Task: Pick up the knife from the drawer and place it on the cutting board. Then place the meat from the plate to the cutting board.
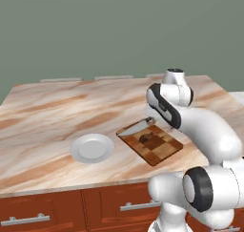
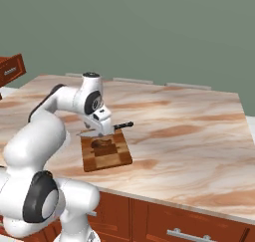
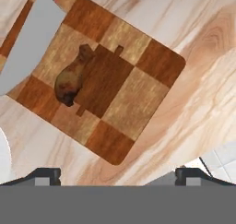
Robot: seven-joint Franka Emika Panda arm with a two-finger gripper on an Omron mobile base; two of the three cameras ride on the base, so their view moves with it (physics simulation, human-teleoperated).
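From left to right on the tabletop (image 1: 47, 107) we see the plate (image 1: 92, 148), bare, then the cutting board (image 1: 162, 150) close beside it. On the board the knife (image 3: 32, 38) lies along one edge and the meat (image 3: 71, 78) rests just beside the blade, its long axis roughly parallel to it. Our tool (image 3: 117, 174) hangs directly above, its tips spread wide and holding nothing. We judge both placements done.

Flat, even rendered light is covering every view; no glare. Soft shadows are sitting under the meat (image 3: 70, 81) below the pincer (image 3: 118, 174). Base views are looking slightly soft.
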